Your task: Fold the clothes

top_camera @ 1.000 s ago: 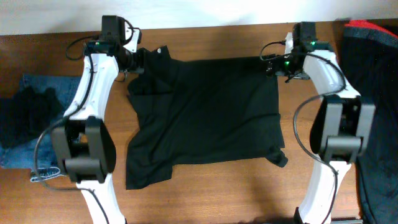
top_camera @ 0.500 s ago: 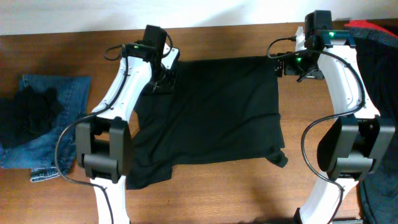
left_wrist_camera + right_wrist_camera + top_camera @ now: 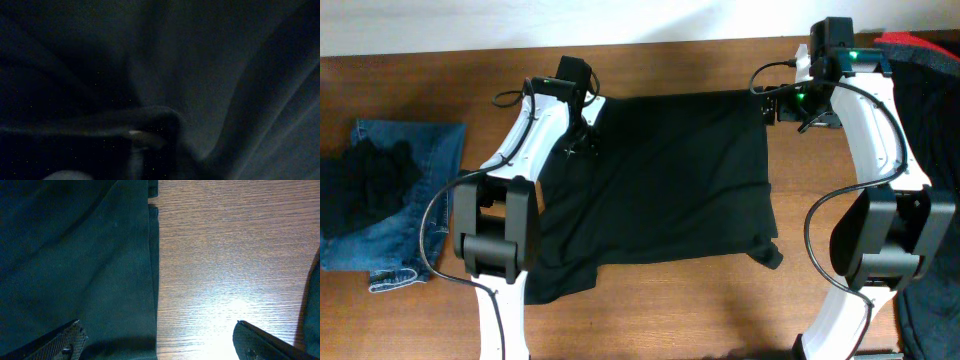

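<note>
Plainly, found the right gripper [image 3: 157,327] spread wide astride the edge of the shirt [image 3: 670,180], one side over cloth, the other over bare table [image 3: 225,255]. Found the left gripper [image 3: 580,135] buried in shirt folds at the opposite corner; could not tell its opening. Spotted jeans [image 3: 445,160] well off to its left.

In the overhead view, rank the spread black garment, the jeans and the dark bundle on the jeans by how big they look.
Largest to smallest:
1. black garment
2. jeans
3. dark bundle, lying on the jeans
</note>
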`<state>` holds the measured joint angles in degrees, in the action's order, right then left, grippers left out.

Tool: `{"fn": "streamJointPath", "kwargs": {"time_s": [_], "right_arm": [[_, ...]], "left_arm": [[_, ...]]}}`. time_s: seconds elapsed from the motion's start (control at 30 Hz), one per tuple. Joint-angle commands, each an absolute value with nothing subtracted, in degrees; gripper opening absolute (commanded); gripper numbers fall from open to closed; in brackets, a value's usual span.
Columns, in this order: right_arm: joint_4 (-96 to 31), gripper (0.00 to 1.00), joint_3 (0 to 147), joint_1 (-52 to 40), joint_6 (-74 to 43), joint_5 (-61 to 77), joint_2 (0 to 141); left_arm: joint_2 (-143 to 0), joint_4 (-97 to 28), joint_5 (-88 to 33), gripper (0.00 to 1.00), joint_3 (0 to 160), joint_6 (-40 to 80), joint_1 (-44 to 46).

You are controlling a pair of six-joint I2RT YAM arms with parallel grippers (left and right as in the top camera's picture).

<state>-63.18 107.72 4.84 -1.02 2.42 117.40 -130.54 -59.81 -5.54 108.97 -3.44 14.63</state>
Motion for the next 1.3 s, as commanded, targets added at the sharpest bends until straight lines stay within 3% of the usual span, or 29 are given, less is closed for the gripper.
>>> {"fn": "streamJointPath", "kwargs": {"time_s": [0.0,0.23,0.43,0.63,0.83,1.03,1.2,1.27], "right_arm": [[-63.07,0.99,107.9,4.99,-0.64,1.67,117.47],[-63.07,0.99,107.9,5.02,-0.21,1.65,117.47],[-63.31,0.99,107.9,5.02,-0.21,1.67,117.47],[-64.34,0.98,107.9,4.99,1.28,1.69,117.47],[-64.31,0.99,107.9,4.99,1.28,1.69,117.47],[-64.34,0.99,107.9,4.99,1.28,1.69,117.47],[-65.06,0.99,107.9,4.99,1.28,1.72,117.47],[-65.67,0.99,107.9,4.99,1.28,1.72,117.47]], "left_arm": [[-131.24,-62.46,-4.12,0.01,108.79,-3.27,15.16],[-130.8,-72.73,16.29,0.01,108.81,10.44,13.54],[-130.8,-78.89,16.73,0.01,108.79,18.63,10.66],[-130.8,-75.83,17.41,0.09,108.79,20.16,7.66],[-130.82,-74.67,25.69,0.09,108.79,24.25,4.34],[-130.82,-70.74,26.02,0.09,108.79,24.21,0.69],[-130.82,-69.38,25.58,0.08,108.79,24.18,-0.34],[-130.65,-70.48,20.1,0.0,109.38,21.21,-0.32]]}}
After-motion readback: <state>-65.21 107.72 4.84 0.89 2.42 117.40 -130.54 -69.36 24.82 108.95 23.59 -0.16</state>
